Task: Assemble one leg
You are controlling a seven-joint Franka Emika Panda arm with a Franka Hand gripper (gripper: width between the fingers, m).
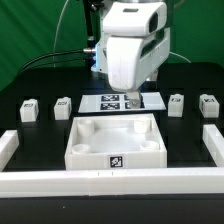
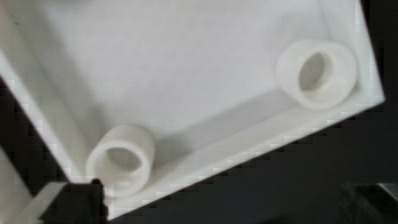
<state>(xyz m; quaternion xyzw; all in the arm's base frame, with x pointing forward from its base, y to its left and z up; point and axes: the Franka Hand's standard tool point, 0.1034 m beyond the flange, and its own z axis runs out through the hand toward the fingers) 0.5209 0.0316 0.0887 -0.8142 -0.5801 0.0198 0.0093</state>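
Four small white legs with tags stand in a row: two at the exterior view's left [image 1: 29,109] [image 1: 63,107] and two at its right [image 1: 177,103] [image 1: 208,104]. The large white square tray-like piece [image 1: 112,146] lies in the middle front. My gripper [image 1: 134,97] hangs over its far edge, away from every leg. In the wrist view the piece [image 2: 178,80] fills the frame, showing two round corner sockets [image 2: 318,74] [image 2: 121,156]. My gripper [image 2: 222,205] is open and empty, with dark fingertips [image 2: 71,200] wide apart. No leg shows in the wrist view.
The marker board [image 1: 108,102] lies flat behind the tray-like piece, partly under the arm. White rails border the work area at the exterior view's left [image 1: 8,146], its right [image 1: 213,141] and along the front [image 1: 110,181]. Cables run behind the arm.
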